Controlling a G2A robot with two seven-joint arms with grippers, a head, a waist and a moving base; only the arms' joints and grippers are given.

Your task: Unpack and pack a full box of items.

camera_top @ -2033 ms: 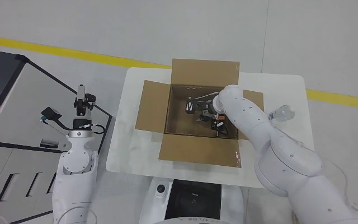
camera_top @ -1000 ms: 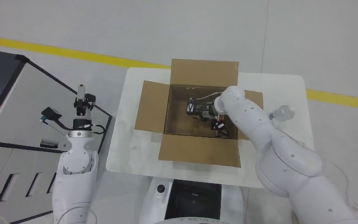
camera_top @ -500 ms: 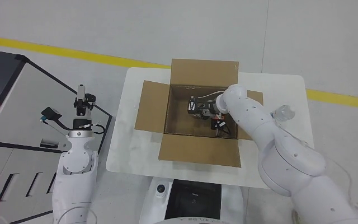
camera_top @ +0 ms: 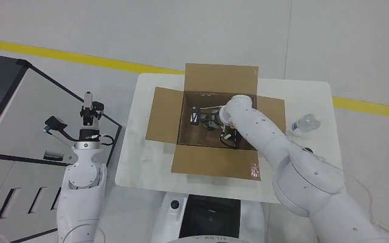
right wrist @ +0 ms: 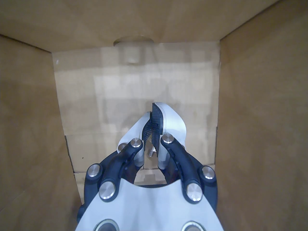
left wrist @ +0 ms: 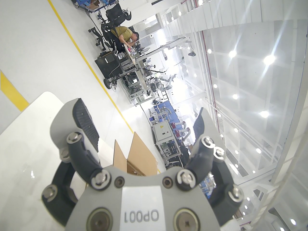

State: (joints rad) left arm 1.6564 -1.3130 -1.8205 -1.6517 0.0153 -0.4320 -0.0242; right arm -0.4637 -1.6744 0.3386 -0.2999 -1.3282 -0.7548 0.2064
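Holding right gripper (right wrist: 152,118) closed, empty, inside box (camera_top: 167,115); left gripper (left wrist: 142,118) spread wide beside table (camera_top: 152,91). Unpacking seemingly nearing completion, bottle (camera_top: 304,124) lying out; repacking not yet starting.

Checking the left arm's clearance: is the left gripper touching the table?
Apart. Top view shows the left gripper beside the white table, with floor visible between them.

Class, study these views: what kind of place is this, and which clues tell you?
Probably a large factory-style robotics hall: a yellow floor line, high ceiling lights, and distant benches with robot arms.
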